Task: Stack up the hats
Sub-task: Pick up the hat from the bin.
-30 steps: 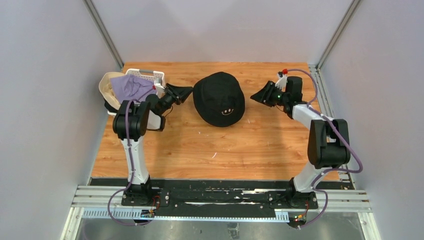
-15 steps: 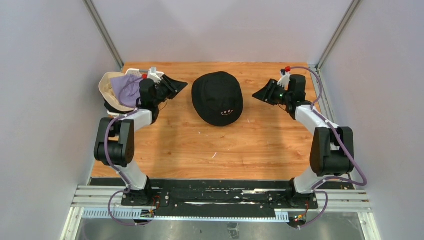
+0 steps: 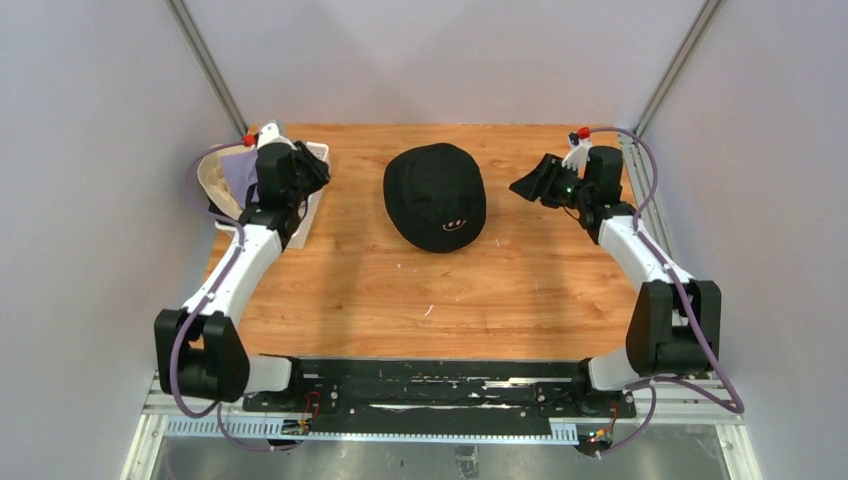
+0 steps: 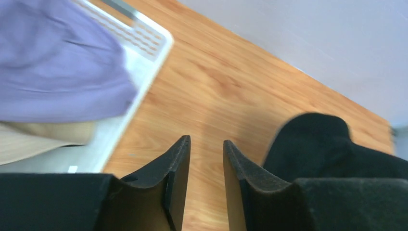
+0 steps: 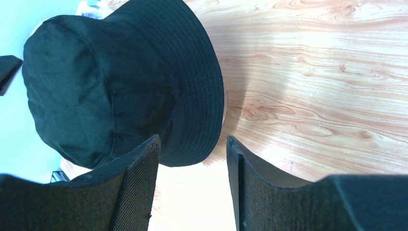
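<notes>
A black hat with a small smiley face lies crown up on the wooden table, at the middle back. In the right wrist view that black hat is just beyond my right gripper, which is open with nothing between its fingers. From above, the right gripper hangs to the hat's right, apart from it. A lavender hat lies on a beige hat in the white basket at the back left. My left gripper is over the basket's right edge, open and empty.
The left wrist view shows the lavender hat, the beige hat under it, the basket rim and the black hat at the right. Grey walls enclose the table on three sides.
My left arm has swung left, away from the black hat and back to the basket. My right gripper has drawn slightly right and its jaws have widened. The black hat has stayed put.
</notes>
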You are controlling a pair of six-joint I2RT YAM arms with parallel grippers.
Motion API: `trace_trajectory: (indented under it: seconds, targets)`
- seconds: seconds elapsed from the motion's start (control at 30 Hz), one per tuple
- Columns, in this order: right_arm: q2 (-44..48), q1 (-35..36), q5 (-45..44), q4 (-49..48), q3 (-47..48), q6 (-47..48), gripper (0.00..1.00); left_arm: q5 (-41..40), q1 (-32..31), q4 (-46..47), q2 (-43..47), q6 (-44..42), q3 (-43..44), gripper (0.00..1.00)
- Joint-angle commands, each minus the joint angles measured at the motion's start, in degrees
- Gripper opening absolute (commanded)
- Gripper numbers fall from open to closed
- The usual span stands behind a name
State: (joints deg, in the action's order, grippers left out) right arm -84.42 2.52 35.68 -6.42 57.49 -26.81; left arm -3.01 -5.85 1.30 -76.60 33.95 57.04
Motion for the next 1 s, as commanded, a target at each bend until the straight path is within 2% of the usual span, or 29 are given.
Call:
trace_trajectory:
  seconds: [0.0,0.1,0.2,0.3,0.37,0.6,0.7,0.83,0.97]
  targets:
    - [3.72,1.77,-3.44,4.50,1.68,3.95,0.53,-19.21,-0.05,-11.98,3.71,-7.67,1.66,0.34]
    - [5.84,2.13,-4.56,5.71,1.57,4.73,0.55,-24.35,2.17,-13.63,4.60,-6.42,1.42,0.31]
    - [6.74,2.13,-4.45,5.85,1.15,4.86,0.56,-18.93,7.75,-15.28,1.89,-3.77,3.15,0.25]
    - [6.78,2.13,-3.93,6.00,0.79,4.98,0.56,-22.99,9.67,-19.42,-2.71,-3.41,8.41,0.23]
    - [6.41,2.13,-3.38,5.97,0.76,4.82,0.56,-26.96,9.99,-18.63,-5.21,-3.68,10.51,0.22]
    - [5.20,2.22,-1.69,5.51,0.91,4.38,0.56,-29.35,14.27,-21.53,-17.60,-1.74,22.60,0.22]
    - [5.61,2.22,-1.63,5.59,0.95,4.37,0.56,-25.83,18.37,-19.53,-20.56,0.24,23.52,0.24]
    - [6.09,2.22,-1.39,5.64,1.01,4.25,0.56,-17.12,25.06,-15.35,-23.75,3.37,22.41,0.27]
    - [5.94,2.22,-0.76,5.72,1.10,4.19,0.56,-16.60,27.10,-10.59,-25.38,2.30,21.47,0.29]
